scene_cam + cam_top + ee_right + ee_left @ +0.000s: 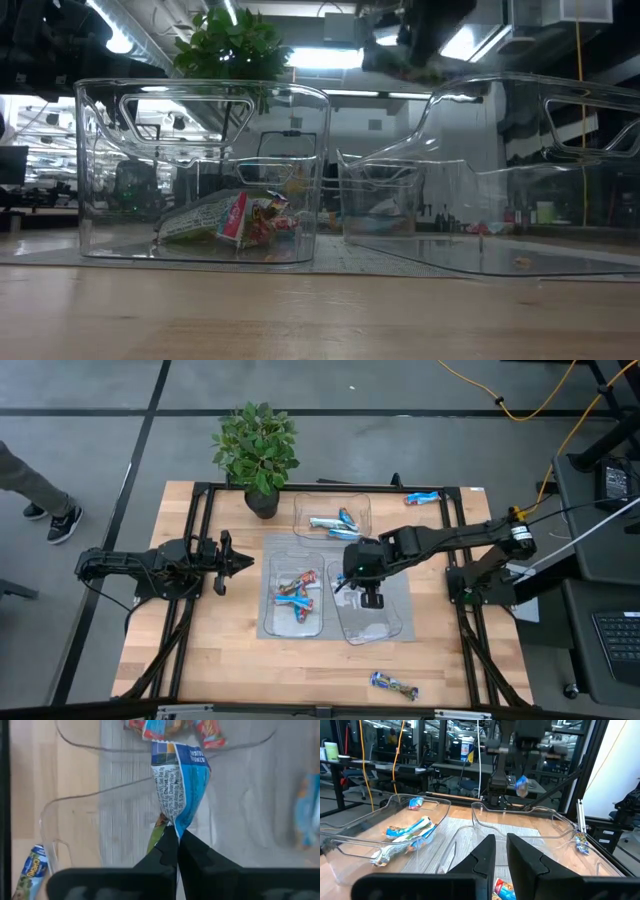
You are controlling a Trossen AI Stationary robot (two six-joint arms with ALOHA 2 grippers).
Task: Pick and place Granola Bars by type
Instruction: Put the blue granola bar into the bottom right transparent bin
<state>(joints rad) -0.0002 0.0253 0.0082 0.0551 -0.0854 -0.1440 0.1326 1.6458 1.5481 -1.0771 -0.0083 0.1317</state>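
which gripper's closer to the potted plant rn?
Left. The left gripper sits just below and slightly left of the potted plant in the high view; the right gripper, holding a granola bar, hangs over the empty tray farther right.

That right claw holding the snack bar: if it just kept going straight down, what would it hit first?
Probably the floor of the empty clear tray. The right claw points down over it, pinching a blue-wrapped bar, which would likely touch first. How high it hangs is hard to judge.
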